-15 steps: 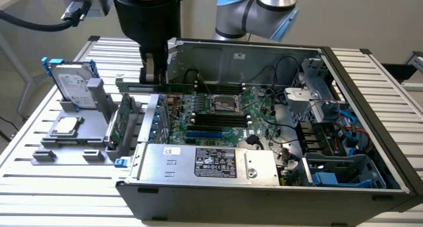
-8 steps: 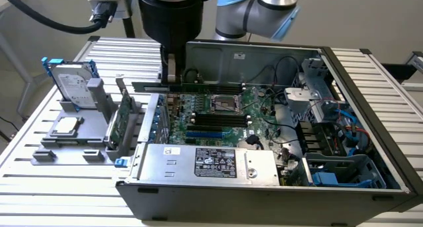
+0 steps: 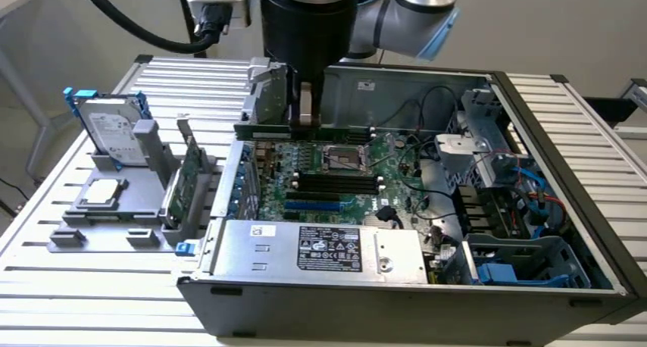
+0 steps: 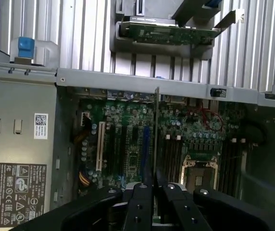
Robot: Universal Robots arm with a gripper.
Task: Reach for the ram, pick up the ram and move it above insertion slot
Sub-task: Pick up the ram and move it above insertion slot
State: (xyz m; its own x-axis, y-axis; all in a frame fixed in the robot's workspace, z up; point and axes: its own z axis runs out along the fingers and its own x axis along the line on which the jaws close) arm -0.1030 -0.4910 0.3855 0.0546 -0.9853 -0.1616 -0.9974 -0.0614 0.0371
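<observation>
The open computer case (image 3: pixel 404 233) fills the centre of the exterior view on the slatted surface (image 3: pixel 60 286), its motherboard (image 3: pixel 323 180) exposed. Above the board, upper centre, the gripper (image 3: pixel 306 120) has its jaws closed on the ram (image 3: pixel 265 130), held level. Pickup looks done; the stick hangs above the black memory slots (image 3: pixel 334 184), not seated.

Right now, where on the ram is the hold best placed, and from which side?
On its top edge, off-centre toward the right end in the exterior view, from straight above. The ram hangs level and on edge over the motherboard, and the gripper already pinches its flat faces there.
</observation>
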